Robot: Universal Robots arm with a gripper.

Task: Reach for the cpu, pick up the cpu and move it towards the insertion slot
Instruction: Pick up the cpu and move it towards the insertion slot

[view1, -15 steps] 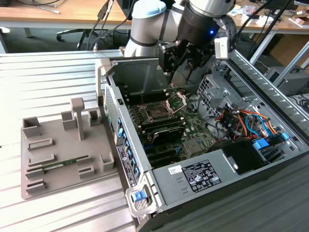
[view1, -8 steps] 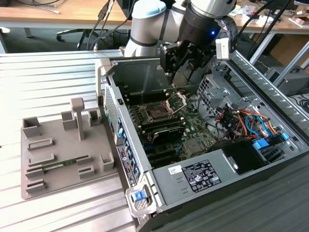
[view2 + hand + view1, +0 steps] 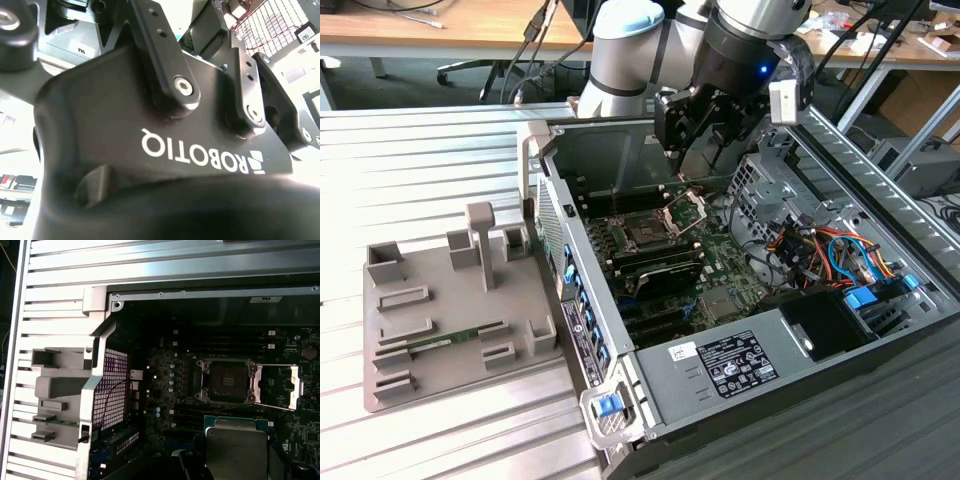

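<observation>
The cpu (image 3: pixel 236 446), a flat square chip with a pale silver top and thin green rim, hangs in my gripper (image 3: pixel 235 462), with dark fingers (image 3: pixel 189 466) on either side of it. My gripper is shut on it. The insertion slot (image 3: pixel 227 381) is a dark square socket on the motherboard, its silver clamp frame (image 3: pixel 281 386) swung open beside it. In the exterior view my gripper (image 3: pixel 698 150) hovers inside the open computer case, above and a little behind the insertion slot (image 3: pixel 645 233). The second wrist view looks along the gripper's black body (image 3: pixel 165 140).
A grey plastic tray (image 3: pixel 440 385) with recesses and a green memory stick (image 3: pixel 450 340) lies on the ribbed metal table at the exterior view's left. The case walls (image 3: pixel 575 300), a drive cage and coloured cables (image 3: pixel 830 250) surround the motherboard.
</observation>
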